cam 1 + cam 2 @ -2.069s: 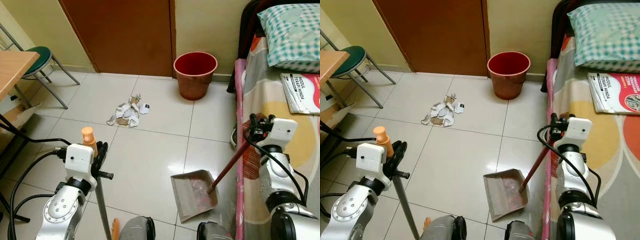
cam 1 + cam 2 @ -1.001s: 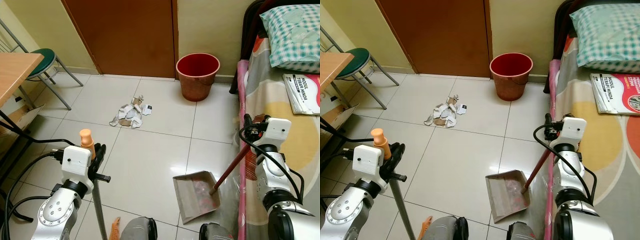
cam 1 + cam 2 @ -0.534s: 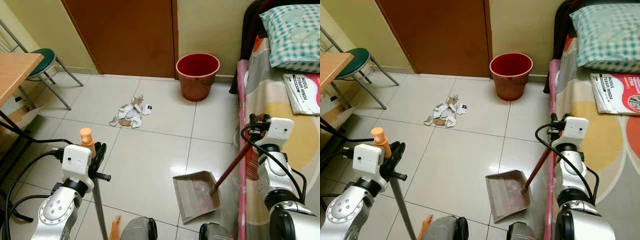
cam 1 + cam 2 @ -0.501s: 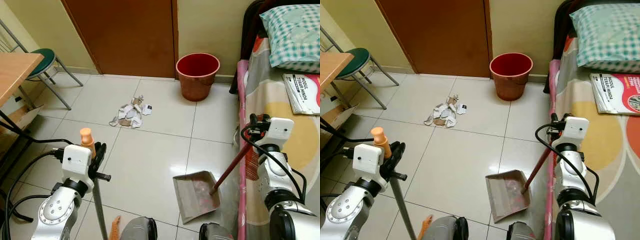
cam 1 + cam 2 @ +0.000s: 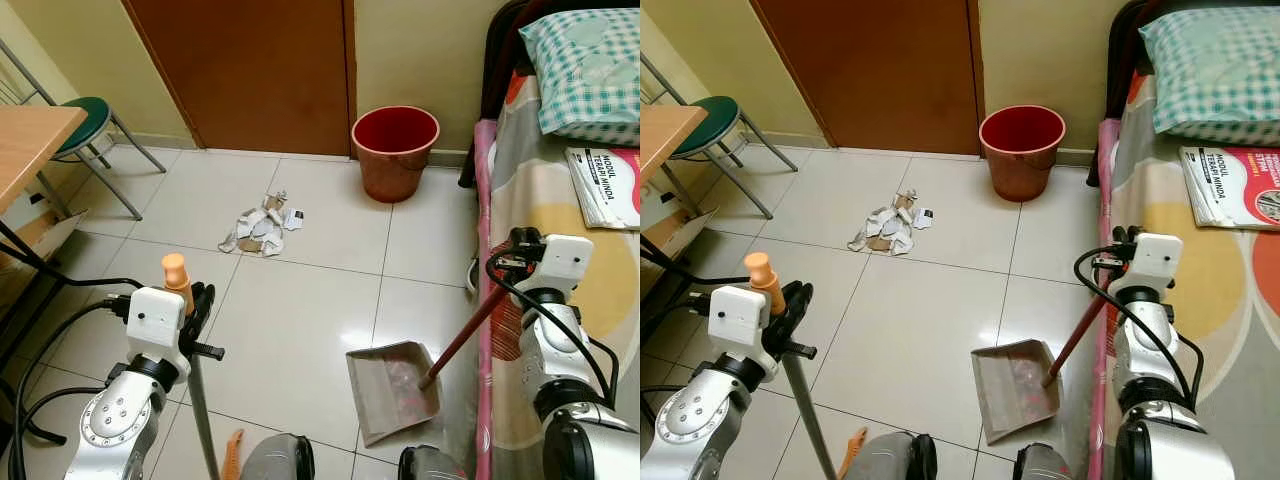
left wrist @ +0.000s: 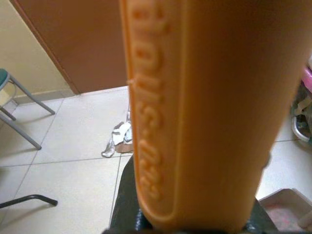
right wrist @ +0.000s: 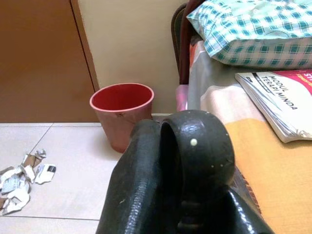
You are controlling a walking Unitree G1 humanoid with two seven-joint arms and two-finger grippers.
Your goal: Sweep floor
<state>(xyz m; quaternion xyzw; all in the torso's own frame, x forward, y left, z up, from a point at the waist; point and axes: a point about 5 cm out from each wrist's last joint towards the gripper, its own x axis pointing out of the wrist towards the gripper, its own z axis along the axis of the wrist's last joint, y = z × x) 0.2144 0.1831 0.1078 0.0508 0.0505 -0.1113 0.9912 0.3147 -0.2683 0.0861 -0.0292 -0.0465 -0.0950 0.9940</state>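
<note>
A pile of torn paper scraps (image 5: 262, 222) lies on the white tiles in front of the brown door. My left gripper (image 5: 196, 308) is shut on the broom shaft (image 5: 202, 400) just below its orange handle end (image 5: 177, 276), low on the left. The orange end (image 6: 195, 97) looms close in the left wrist view. My right gripper (image 5: 520, 248) is shut on the top of the dustpan's red-brown handle (image 5: 462, 338), close to the bed edge. The grey dustpan (image 5: 390, 390) rests on the floor near my feet, well short of the scraps.
A red bin (image 5: 394, 150) stands by the wall beyond the scraps. A bed (image 5: 560, 190) with a pillow and a book runs along the right. A green stool (image 5: 85, 120) and a wooden desk (image 5: 25, 140) with black cables stand at the left.
The view has shifted a little. My right gripper, still holding the dustpan handle, has stayed in place. The left gripper keeps its hold on the broom.
</note>
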